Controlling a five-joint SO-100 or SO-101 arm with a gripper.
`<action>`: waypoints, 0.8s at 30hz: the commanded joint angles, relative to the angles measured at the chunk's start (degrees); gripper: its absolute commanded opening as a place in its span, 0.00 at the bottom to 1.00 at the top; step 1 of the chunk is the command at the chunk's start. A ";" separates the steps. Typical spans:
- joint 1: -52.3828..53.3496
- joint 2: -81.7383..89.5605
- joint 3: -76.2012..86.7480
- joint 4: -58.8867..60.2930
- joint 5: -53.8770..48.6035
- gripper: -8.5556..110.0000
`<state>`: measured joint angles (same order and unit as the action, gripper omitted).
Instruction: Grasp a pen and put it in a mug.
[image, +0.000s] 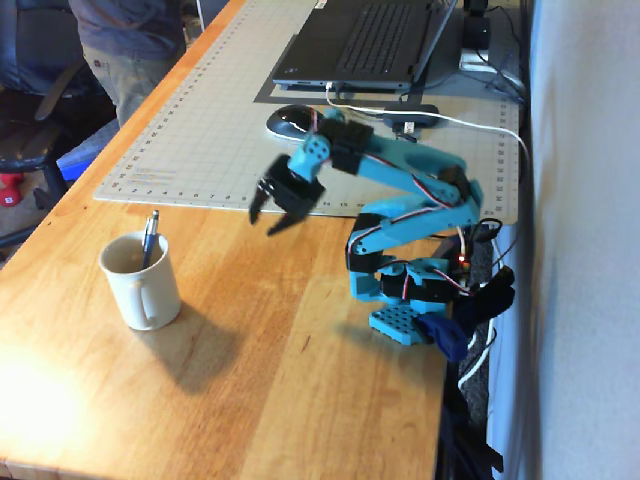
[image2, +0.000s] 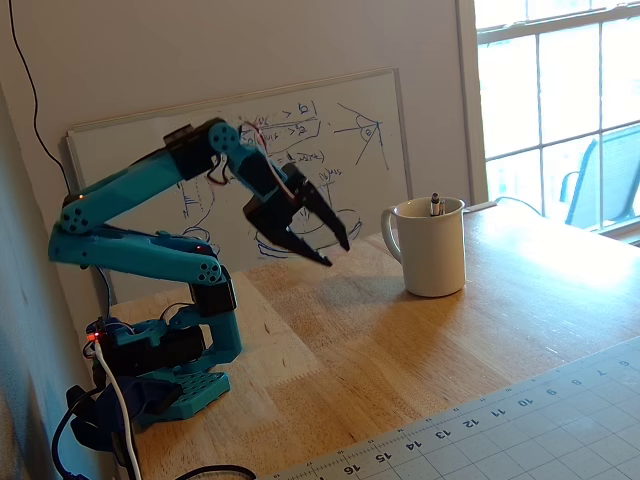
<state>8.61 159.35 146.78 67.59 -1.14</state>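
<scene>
From my seat I see the arm folded back on itself: the lower links lie low over the blue base (image: 400, 322), the upper link rises and reaches forward, and the wrist bends down so the gripper (image: 272, 220) hangs in the air above the wooden table (image: 300, 380), touching nothing. In the other fixed view the gripper (image2: 330, 250) points down and toward the mug, its black fingers (image2: 322, 212) spread apart with nothing between them, so the jaws stand open and empty. The mug (image: 141, 281) sits upright on the table well apart from the jaws, below and to their left in this view, handle turned toward the camera. In the other fixed view the mug (image2: 432, 248) stands to the right of the jaws, at about their height. The pen (image: 150, 237) stands inside the mug, leaning against the rim with its upper end sticking out above it; in the other fixed view only the tip of the pen (image2: 435, 205) shows over the rim. Behind the jaws lies a cutting mat (image: 200, 120) carrying a laptop (image: 360, 40) and a mouse (image: 292, 121).
</scene>
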 joint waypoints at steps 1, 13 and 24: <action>0.44 8.79 6.33 0.18 -0.62 0.16; -0.35 28.30 26.63 0.97 -0.62 0.15; -3.52 32.43 31.03 0.18 -0.26 0.14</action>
<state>6.33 190.37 178.33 68.29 -1.14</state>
